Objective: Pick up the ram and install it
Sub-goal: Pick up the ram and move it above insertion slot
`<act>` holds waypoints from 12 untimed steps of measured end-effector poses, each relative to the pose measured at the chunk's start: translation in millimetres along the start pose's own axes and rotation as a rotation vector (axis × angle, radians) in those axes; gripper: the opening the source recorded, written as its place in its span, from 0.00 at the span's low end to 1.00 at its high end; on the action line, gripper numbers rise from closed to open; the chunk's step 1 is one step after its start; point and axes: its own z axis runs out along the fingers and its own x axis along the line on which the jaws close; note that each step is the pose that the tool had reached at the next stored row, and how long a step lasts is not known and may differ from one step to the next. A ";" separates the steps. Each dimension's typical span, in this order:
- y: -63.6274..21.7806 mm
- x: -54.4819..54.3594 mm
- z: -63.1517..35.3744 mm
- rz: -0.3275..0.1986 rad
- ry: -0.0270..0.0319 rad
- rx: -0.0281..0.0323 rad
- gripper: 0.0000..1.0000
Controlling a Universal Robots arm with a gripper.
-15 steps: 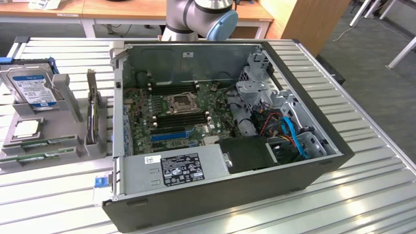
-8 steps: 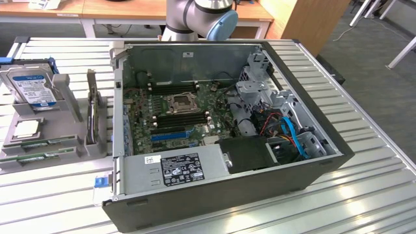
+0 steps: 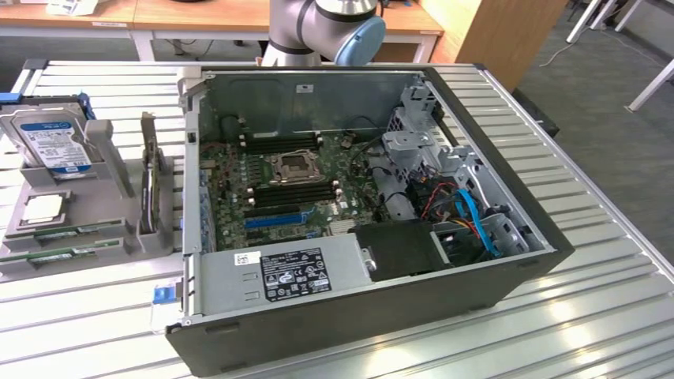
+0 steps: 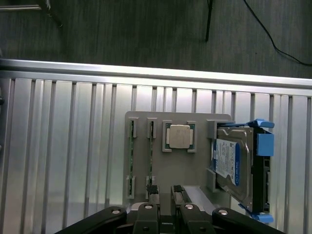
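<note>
Gripper [image 4: 165, 191] jaws stand apart, empty, aimed at the grey parts tray [image 4: 180, 168], well clear of it. Two ram sticks [image 4: 151, 130] stand on edge in its slots, at nine o'clock of the computer case [image 3: 368, 316]. Pickup seems not yet begun; grasping calls for straddling one stick squarely.

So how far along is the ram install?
Done: nothing visible yet; both ram sticks stand in the grey holder. In hand: nothing; the gripper hangs open and empty over the holder, nearest one stick. Left: picking a stick up and seating it in the motherboard.
</note>
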 end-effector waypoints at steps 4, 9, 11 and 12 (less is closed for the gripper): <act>0.0 0.0 0.0 0.000 0.0000 0.0000 0.24; 0.1 2.5 0.0 0.000 -0.0001 0.0000 0.24; 0.3 4.4 -0.1 0.000 0.0000 0.0000 0.24; 0.3 5.4 -0.1 0.000 -0.0001 0.0000 0.24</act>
